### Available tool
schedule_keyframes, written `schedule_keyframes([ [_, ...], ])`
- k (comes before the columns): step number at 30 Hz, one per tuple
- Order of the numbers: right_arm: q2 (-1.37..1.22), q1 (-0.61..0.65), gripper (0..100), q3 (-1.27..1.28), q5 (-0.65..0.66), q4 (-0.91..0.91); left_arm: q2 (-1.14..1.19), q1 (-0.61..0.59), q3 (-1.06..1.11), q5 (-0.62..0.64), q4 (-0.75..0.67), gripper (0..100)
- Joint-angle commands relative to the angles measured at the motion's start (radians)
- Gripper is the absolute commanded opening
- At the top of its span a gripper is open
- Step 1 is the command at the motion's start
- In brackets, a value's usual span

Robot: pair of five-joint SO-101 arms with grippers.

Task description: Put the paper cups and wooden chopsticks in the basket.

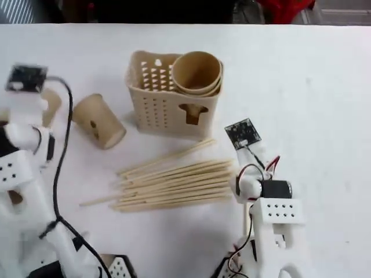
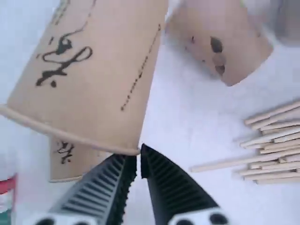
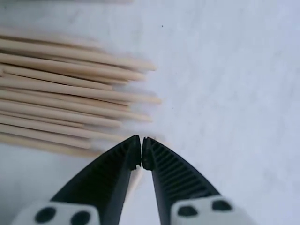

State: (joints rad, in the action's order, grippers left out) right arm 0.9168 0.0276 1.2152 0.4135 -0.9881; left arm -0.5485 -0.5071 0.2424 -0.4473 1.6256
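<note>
On the left, the left fingers (image 2: 117, 183) are closed, their tips right at the rim of a paper cup (image 2: 89, 70). At 3 o'clock from it a second cup (image 1: 98, 120) lies on the table (image 1: 313, 87). Next comes the basket (image 1: 156, 104), with nested cups (image 1: 197, 72) in its 3 o'clock end. Loose chopsticks (image 1: 174, 182) lie at its 6 o'clock, and the right fingers (image 3: 117, 173) are closed at their 3 o'clock tips.
</note>
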Motion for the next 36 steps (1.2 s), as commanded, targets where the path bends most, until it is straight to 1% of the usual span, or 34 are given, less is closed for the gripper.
schedule_keyframes([
  [1,0.096,-0.036,1.6,0.005,-0.048,0.016,-0.007,0.157,-0.540,0.018,0.166,2],
  [2,0.136,-0.044,1.6,0.025,-0.048,0.016,-0.001,0.194,-0.601,0.032,0.164,2],
  [4,0.229,-0.041,1.6,0.071,-0.046,0.016,0.012,0.295,-0.680,0.118,0.161,2],
  [6,0.335,-0.041,1.6,0.120,-0.046,0.016,0.036,0.446,-0.718,0.187,0.160,2],
  [9,0.496,-0.039,1.6,0.192,-0.046,0.013,0.107,0.697,-0.750,0.253,0.137,2],
  [11,0.585,-0.039,1.7,0.230,-0.046,0.008,0.174,0.814,-0.761,0.285,0.098,2],
  [13,0.673,-0.039,1.7,0.273,-0.044,0.008,0.252,0.892,-0.760,0.290,0.055,2],
  [17,0.796,-0.039,1.7,0.321,-0.044,-0.004,0.377,0.941,-0.761,0.290,0.011,2],
  [20,0.863,-0.039,1.7,0.321,-0.044,-0.059,0.397,0.944,-0.758,0.284,-0.028,2],
  [22,0.886,-0.039,1.8,0.322,-0.044,-0.076,0.415,0.941,-0.756,0.258,-0.031,2],
  [36,0.883,-0.039,1.8,0.322,-0.044,-0.071,0.440,0.894,-0.758,0.249,0.138,2],
])
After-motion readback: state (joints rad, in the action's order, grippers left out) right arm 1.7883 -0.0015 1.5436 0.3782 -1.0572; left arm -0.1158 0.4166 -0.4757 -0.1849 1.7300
